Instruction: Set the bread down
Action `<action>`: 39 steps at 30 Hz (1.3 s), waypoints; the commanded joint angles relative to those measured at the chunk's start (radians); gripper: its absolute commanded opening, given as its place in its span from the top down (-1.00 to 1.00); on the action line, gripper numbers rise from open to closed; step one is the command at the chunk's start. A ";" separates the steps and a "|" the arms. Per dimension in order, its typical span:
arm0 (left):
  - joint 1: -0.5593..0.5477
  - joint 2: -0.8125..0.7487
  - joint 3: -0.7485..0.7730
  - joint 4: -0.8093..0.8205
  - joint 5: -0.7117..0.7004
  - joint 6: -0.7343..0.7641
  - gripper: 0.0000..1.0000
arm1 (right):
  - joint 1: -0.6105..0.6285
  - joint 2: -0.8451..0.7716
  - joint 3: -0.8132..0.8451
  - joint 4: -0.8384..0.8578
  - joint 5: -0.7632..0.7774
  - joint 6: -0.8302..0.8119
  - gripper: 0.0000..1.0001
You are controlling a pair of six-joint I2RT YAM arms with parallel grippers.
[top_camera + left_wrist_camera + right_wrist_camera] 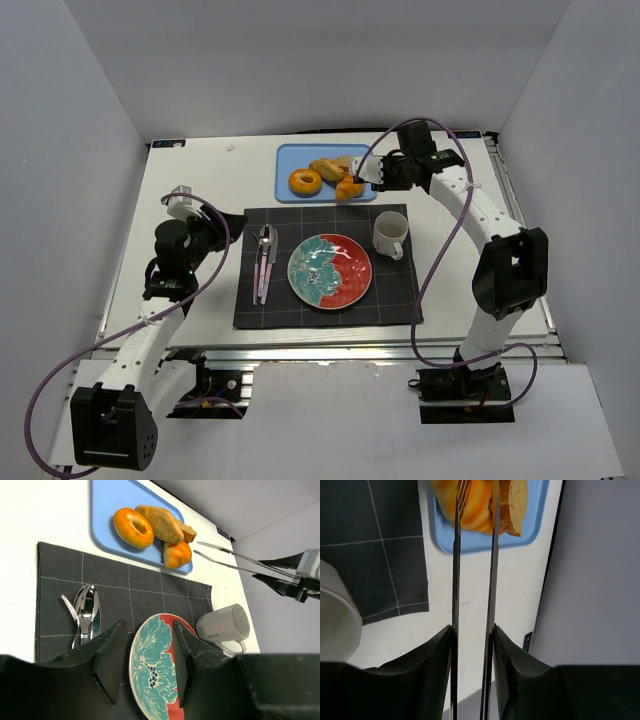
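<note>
The bread, a golden-orange croissant (349, 188), lies at the front right corner of the blue tray (290, 160), next to a glazed donut (305, 181) and a pale roll (328, 167). My right gripper (388, 172) is shut on metal tongs (240, 562). The tongs' open tips reach the croissant's right end (177, 554). In the right wrist view the two tong arms (456, 580) straddle part of the croissant (475, 505). I cannot tell whether they touch it. My left gripper (215, 225) is open and empty, left of the mat; its jaws frame the flowered plate (155, 670).
A dark placemat (260, 305) holds the red and teal plate (330, 271), cutlery (264, 260) on its left and a white mug (391, 236) on its right. A toast slice (516, 500) lies beside the croissant. White walls enclose the table.
</note>
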 commanded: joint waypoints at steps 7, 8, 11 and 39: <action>-0.006 -0.014 -0.007 0.002 -0.008 0.010 -0.02 | 0.011 -0.002 -0.015 -0.034 0.094 -0.277 0.15; -0.004 -0.014 -0.007 0.004 -0.008 0.010 -0.02 | 0.011 0.001 -0.015 -0.034 0.100 -0.281 0.14; -0.006 -0.014 -0.007 0.004 -0.009 0.008 -0.02 | 0.011 0.016 -0.005 -0.034 0.107 -0.288 0.11; -0.004 -0.013 0.000 0.001 -0.012 0.010 -0.02 | 0.036 0.047 -0.073 0.100 0.162 -0.338 -0.03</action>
